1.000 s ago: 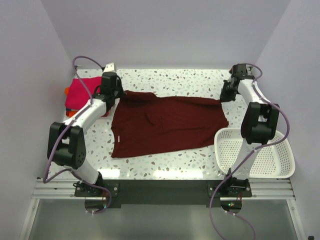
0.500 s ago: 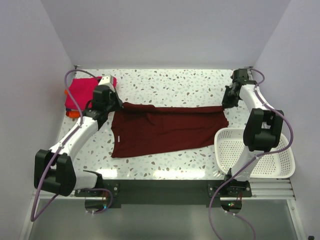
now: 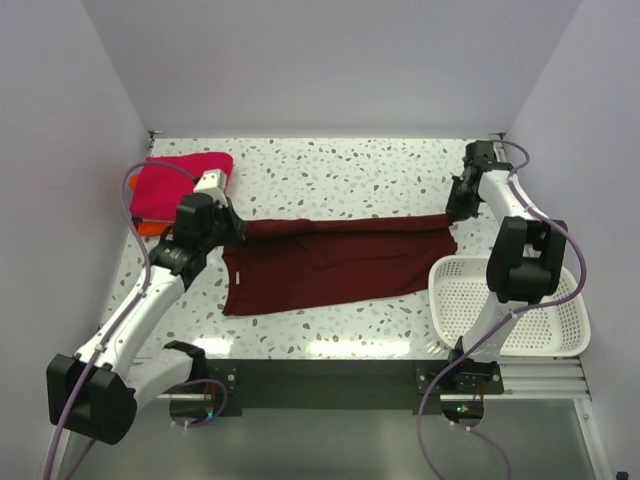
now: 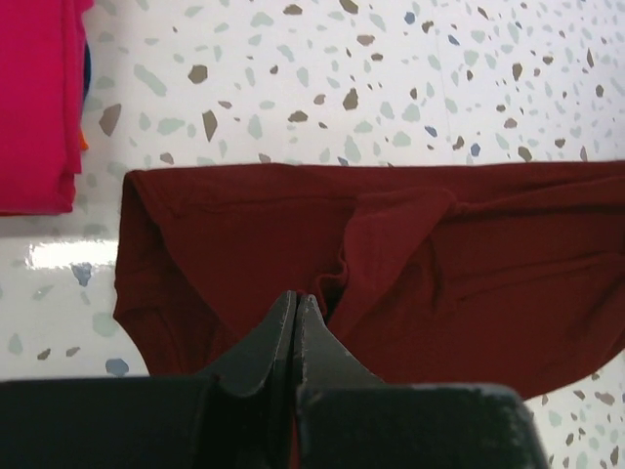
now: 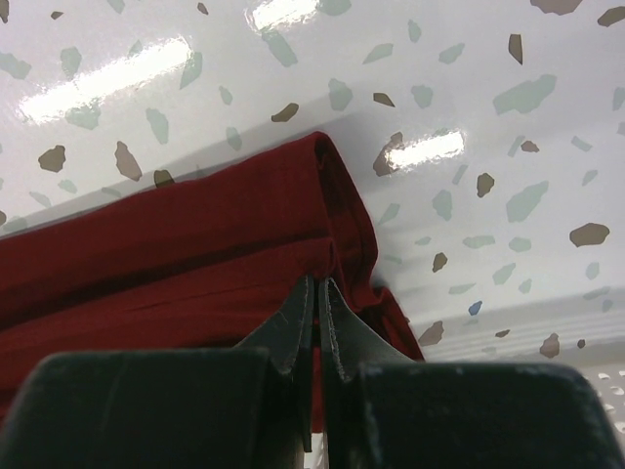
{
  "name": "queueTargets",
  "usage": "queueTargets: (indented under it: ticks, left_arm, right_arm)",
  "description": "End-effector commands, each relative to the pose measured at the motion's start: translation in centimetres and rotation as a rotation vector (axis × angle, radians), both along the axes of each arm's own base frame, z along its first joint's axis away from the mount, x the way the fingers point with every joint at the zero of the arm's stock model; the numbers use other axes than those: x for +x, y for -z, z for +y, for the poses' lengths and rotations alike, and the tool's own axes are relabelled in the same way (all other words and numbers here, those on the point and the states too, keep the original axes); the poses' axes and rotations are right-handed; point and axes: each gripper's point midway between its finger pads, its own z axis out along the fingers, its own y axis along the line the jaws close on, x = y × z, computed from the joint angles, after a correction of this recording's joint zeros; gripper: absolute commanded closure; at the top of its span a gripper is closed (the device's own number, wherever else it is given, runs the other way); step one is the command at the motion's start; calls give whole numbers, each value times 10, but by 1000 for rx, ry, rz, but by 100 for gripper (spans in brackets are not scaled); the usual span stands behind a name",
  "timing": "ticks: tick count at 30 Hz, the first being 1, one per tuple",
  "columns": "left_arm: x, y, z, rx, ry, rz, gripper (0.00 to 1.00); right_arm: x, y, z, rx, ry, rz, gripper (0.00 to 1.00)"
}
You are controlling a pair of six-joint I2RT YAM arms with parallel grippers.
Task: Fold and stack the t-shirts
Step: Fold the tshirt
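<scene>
A speckled white table seen from above, with two white and black robot arms reaching in from its near edge. A dark maroon t-shirt lay across the middle of the table, stretched sideways between the two arms. Its far edge was doubled over toward the near side, forming a long straight fold line.

The left pincer was at the left end of that fold. In the left wrist view, its fingers were pressed together with a sliver of maroon cloth between them. The folded shirt spread out beyond the tips.

The right pincer was at the right end of the fold. In the right wrist view, its fingers were likewise pinched on a bunched corner of the maroon cloth.

A bright pink t-shirt, folded into a rectangle, sat at the far left corner of the table. It appeared to rest on an orange t-shirt, of which only a thin edge showed. A white slotted basket stood at the near right, just beside the maroon shirt's right edge.
</scene>
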Motion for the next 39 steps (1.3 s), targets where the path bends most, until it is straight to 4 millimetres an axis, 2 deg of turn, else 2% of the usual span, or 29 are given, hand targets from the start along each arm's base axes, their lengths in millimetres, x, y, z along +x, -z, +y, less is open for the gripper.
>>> queueTargets:
  ticks: [1,5,12,23,26,27,29,30,31,33,34,35,37,38,39]
  left_arm:
    - [-24,8,-5,-11,22,43,100]
    - [-38,19,-2,-16,11,68,100]
    - [-50,30,-3,-11,19,109,100]
    - [-67,46,5,35,-4,172,100]
    - [-69,41,6,30,-15,183,54]
    - [-69,38,8,24,-31,176,35]
    - [-65,20,8,4,-51,135,21]
    - [-59,13,10,1,-68,109,18]
    - [-53,2,8,-10,-68,82,16]
    - [-42,5,4,-4,-68,96,15]
    - [-32,1,0,-12,-65,81,15]
    - [-25,14,-3,2,-69,122,14]
    - [-8,14,-5,5,-87,122,14]
    - [0,27,-7,24,-94,161,13]
    - [7,29,-8,29,-106,162,13]
  right_arm:
    - [6,-17,-10,-41,7,-34,100]
    - [3,-18,-11,-47,8,-32,100]
    - [-12,-14,-20,-101,21,-2,100]
    - [-40,5,-28,-149,68,101,100]
    - [-47,6,-35,-185,87,144,79]
    - [-45,1,-36,-192,91,136,65]
    - [-43,-11,-36,-196,96,102,55]
    - [-38,-18,-37,-197,101,71,49]
    - [-32,-25,-35,-185,98,32,46]
    - [-20,-40,-24,-129,74,-45,44]
    - [-11,-45,-20,-106,64,-85,43]
    - [-7,-49,-15,-83,48,-105,43]
    - [5,-56,-4,-41,12,-147,43]
    - [8,-55,0,-31,-3,-150,43]
    - [13,-56,5,-14,-30,-155,43]
